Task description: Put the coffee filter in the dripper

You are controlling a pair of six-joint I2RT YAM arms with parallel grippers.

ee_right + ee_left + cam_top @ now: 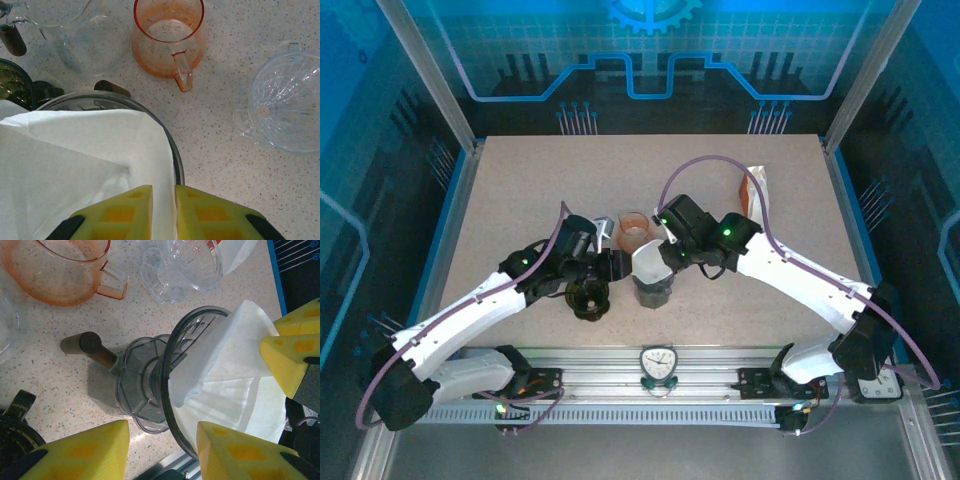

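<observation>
No words, brands or numbers legible anywhere, a wordless blue gear emblem on the back wall beyond the table, a small round dial at the table's near edge, its face markings too small to read

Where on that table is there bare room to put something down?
Bare: the back-left corner of the table, behind the left gripper, and the rear strip beyond the orange cup. Crowded: the middle, where the right gripper holds the filter at the dripper.
</observation>
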